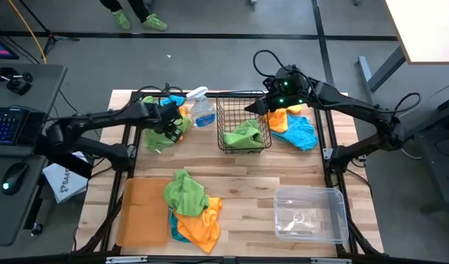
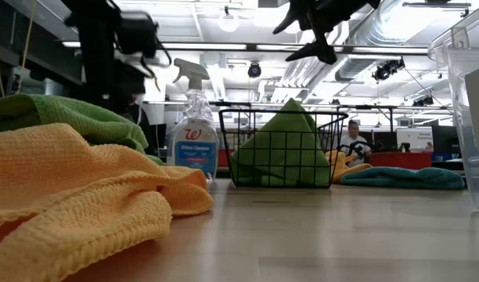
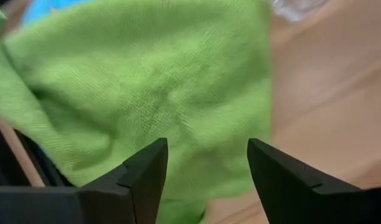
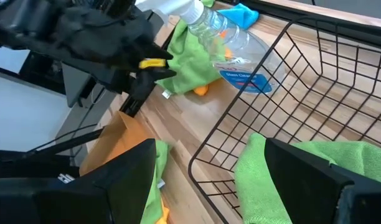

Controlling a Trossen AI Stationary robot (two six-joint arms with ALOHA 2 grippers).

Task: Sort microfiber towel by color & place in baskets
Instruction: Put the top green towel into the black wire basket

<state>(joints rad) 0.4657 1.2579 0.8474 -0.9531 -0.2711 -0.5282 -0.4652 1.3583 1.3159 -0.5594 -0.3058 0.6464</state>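
I've got my left hand [image 1: 168,117] parked over the green towel [image 1: 160,136] in the upper-left heap, fingers partly open with nothing between them. The left wrist view fills with green cloth just past the fingertips, so I judge I'm lined up to pinch it.

My right hand [image 1: 260,107] hangs above the upper right rim of the wire basket [image 1: 243,123], also released and empty. One green towel [image 1: 244,135] lies inside, which tells me green belongs there, hence both hands work that colour first.

The spray bottle [image 1: 202,112] stands just left of the basket, between it and my left hand. I need to lift clear of it, or the trailing cloth could tip it.

Right of the basket, an orange towel [image 1: 280,118] overlaps a blue towel [image 1: 301,133], unsorted. Lower centre, another pile [image 1: 191,207] stacks green over orange with blue peeking out, beside the tray [image 1: 142,214]. The clear bin [image 1: 309,214] at lower right holds no towel I can make out. Most of the sorting remains.
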